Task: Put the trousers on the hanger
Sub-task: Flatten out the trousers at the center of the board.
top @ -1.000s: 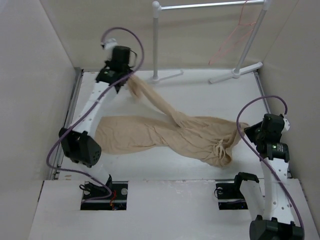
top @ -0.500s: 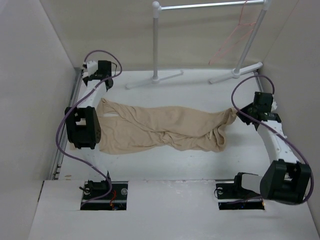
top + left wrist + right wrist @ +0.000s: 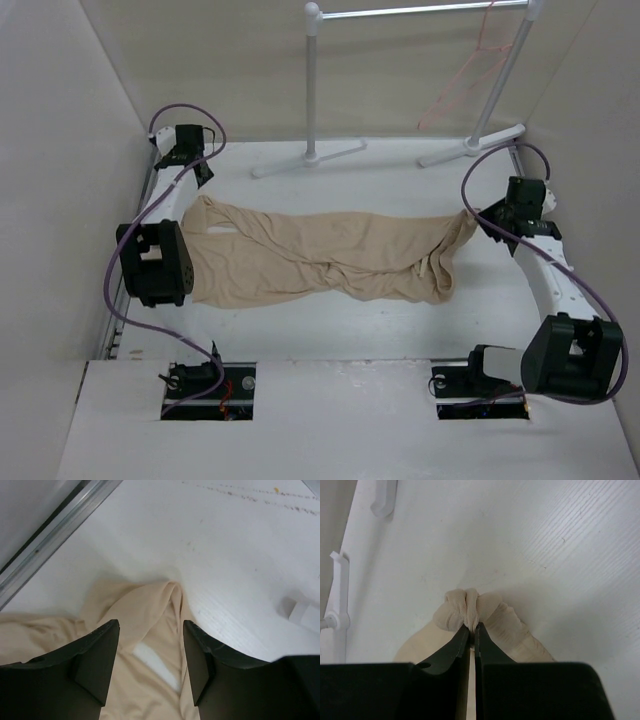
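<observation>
Right wrist view alone: pinched tight with the right gripper (image 3: pixel 471 627) on a bunched tip of the trousers (image 3: pixel 470 605). Left wrist view alone: spread wide at the left gripper (image 3: pixel 150 627), over a folded cloth edge. Top external: laid flat mid-frame, long axis left to right; beyond, at upper right, the hanger (image 3: pixel 438 104).

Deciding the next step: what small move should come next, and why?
Probably open the right gripper: it pinches the trousers' end, they lie flat, the left gripper is open, and the hanger hangs on the rack.
</observation>
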